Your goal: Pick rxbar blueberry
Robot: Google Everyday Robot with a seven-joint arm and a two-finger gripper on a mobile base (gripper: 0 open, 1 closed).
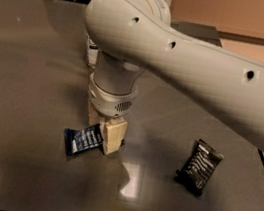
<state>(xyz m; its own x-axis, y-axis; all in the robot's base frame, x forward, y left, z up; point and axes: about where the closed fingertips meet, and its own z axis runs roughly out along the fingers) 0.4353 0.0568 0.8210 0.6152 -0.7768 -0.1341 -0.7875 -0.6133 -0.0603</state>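
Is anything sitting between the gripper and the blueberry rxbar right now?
Nothing visible does. The gripper is down on the dark table at one end of the rxbar blueberry. The black-wrapped bar lies well off to the side, apart from both.

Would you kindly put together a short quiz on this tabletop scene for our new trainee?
1. True or false: the rxbar blueberry lies flat on the table.
2. As pictured, on which side of it is the black bar?
3. Where is the end effector? A) above the black bar B) down at the rxbar blueberry's right end C) raised high, clear of both bars.
Key: 1 true; 2 right; 3 B.
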